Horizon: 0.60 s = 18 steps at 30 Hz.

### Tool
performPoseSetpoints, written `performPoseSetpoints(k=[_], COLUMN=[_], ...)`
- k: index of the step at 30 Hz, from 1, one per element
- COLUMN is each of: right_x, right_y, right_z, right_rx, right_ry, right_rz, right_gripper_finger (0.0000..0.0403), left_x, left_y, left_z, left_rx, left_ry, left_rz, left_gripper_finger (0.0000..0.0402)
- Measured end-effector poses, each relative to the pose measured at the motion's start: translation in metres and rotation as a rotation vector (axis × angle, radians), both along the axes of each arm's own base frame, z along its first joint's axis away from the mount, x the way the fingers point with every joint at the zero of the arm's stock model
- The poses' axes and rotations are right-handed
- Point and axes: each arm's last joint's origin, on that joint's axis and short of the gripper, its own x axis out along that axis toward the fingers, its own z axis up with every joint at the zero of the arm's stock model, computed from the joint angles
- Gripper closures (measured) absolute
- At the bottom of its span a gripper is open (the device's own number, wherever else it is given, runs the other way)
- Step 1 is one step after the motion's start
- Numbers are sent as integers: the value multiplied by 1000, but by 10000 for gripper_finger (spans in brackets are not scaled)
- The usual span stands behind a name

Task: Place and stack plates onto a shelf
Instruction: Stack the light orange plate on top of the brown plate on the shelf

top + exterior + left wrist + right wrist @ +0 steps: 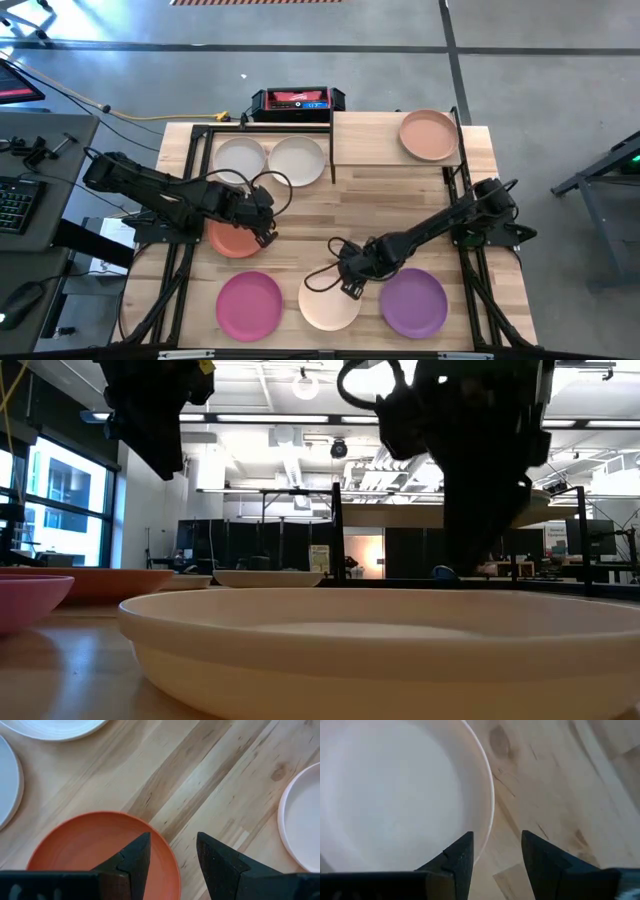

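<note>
On the bench's [400, 190] left half, the left gripper [266, 232] hovers over the right edge of the coral red plate [232, 243], its jaws spread with the plate's rim under the gap between them. Behind it lie two pale plates side by side, a cream plate [239, 158] and a white plate [297, 161], both left of the shelf [385, 140] at the bench's far side. Along the front edge, going rightward, sit the magenta plate [249, 305], the dusty pink plate [328, 303] and the purple plate [413, 302]. The right gripper [347, 287] is down at the dusty pink plate's far rim, jaws spread, one finger [457, 857] over the plate's inside and the other over bare wood, nothing pinched. Farther right and back, the peach plate [429, 135] lies alone on the shelf's right end, well apart from both arms
</note>
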Motion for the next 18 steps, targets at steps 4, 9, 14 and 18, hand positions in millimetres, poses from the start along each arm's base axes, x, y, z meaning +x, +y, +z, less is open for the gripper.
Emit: performPoseSetpoints(k=[4,9,14,18], right_x=[2,5,5,5], right_y=[3,5,6,5], right_z=[-10,-20,-23,-23], right_rx=[-3,3,7,-3], right_ry=[17,32,40,34], right_rz=[-7,-25,-43,-68], right_gripper_finger=[258,258,258,265], left_x=[0,0,0,0], left_y=[0,0,0,0], left_z=[0,0,0,0], left_rx=[2,3,7,7], left_ry=[0,-1,-1,-1], left_rz=[0,0,2,2], left_gripper_finger=[252,252,252,252])
